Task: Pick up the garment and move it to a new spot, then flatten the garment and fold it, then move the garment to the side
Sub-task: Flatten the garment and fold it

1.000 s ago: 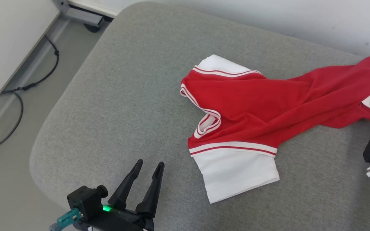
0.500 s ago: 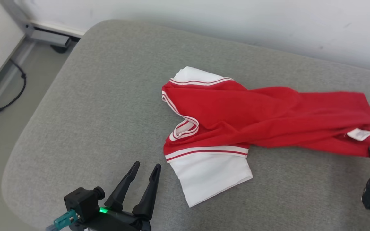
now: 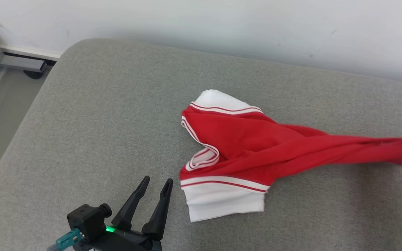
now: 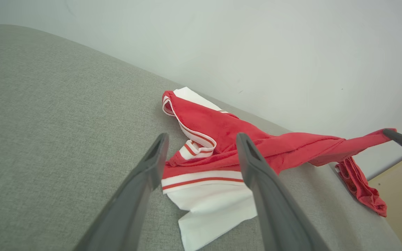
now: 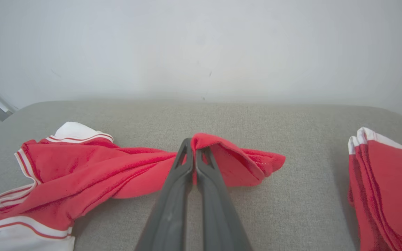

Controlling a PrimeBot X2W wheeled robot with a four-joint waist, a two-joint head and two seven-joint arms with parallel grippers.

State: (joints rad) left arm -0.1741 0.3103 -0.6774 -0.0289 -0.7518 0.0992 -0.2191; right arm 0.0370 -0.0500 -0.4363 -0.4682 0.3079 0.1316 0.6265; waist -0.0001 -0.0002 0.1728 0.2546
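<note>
On the grey cushion (image 3: pixel 99 122) before me I count two garments and my own two grippers. The garment (image 3: pixel 242 146) I am working on is red, with two white sleeves trimmed in red and white stripes, one nearer the wall (image 3: pixel 221 28) and one nearer me, and the striped collar looped between them. Its sleeve end rests on the middle of the cushion. The other end is drawn out to my right in a twisted strand, raised off the fabric.

My right gripper (image 5: pixel 194 145) has its jaws pressed together on a fold of that red cloth. My left gripper (image 3: pixel 158 180) hangs over the near part of the cushion with its jaws spread and nothing between them, near the closer white sleeve but not touching it.

The second garment (image 5: pixel 385 181) is a folded red-and-white stack lying farther to my right, with bare cushion between it and the held end.

Open room lies mostly to my left — a broad bare stretch running to the rounded corner, where the cushion drops to the floor (image 3: pixel 2 104). The far edge runs along the wall.
</note>
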